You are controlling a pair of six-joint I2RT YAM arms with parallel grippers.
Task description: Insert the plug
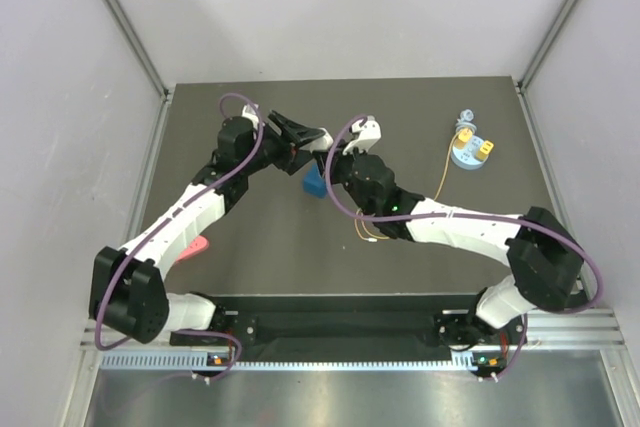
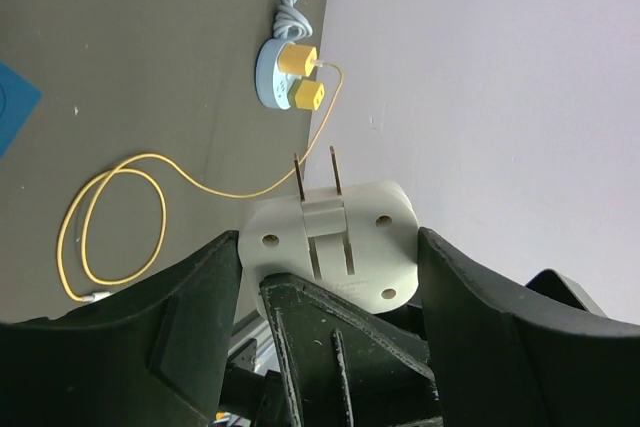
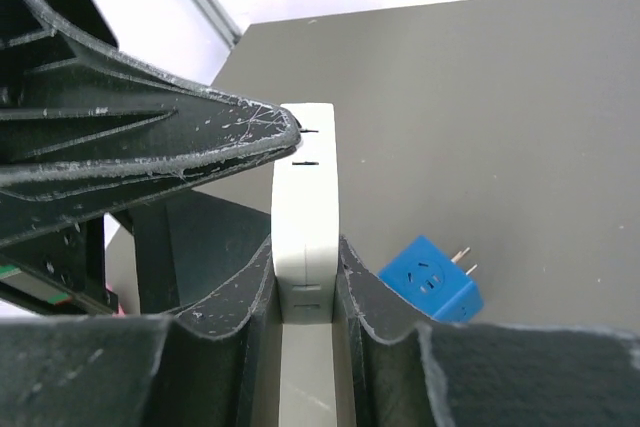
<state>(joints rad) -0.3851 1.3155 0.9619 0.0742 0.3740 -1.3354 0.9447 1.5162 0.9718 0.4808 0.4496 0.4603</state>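
**Item:** plug (image 2: 297, 60), a small yellow rectangular block joined to a thin yellow cable (image 2: 200, 183).

**Location:** on a round pale-blue base (image 2: 265, 74) near the far right corner of the dark grey tabletop (image 1: 300, 257). It sits just beside a second yellow block with no cable (image 2: 306, 96). Whether it is seated in anything cannot be told. No gripper is near it.

**Cable:** runs from the plug toward the middle of the tabletop and ends there in loose loops.

**Adapter:** white plastic adapter with two metal prongs (image 2: 340, 217), held in the air over the far middle of the tabletop, well apart from the plug.

**Right gripper** (image 3: 305, 245): clamped on the adapter's broad faces.

**Left gripper** (image 2: 330, 239): fingers set wide, one on either side of the same adapter, opening to release it.

**Also present:** blue plastic cube with two prongs (image 3: 432, 282), lying on the tabletop below the grippers.

**Step in hand (judged):** a hand-over or re-grip of the adapter between the two arms. The plug is untouched and insertion has not begun.

**Next move (judged):**
- The left gripper needs to finish letting go so the right carries the adapter alone.
- The freed gripper then has to cross to the far right corner and take the plug by its block, not its cable.
- The plug must line up squarely with its socket before it is pressed in.
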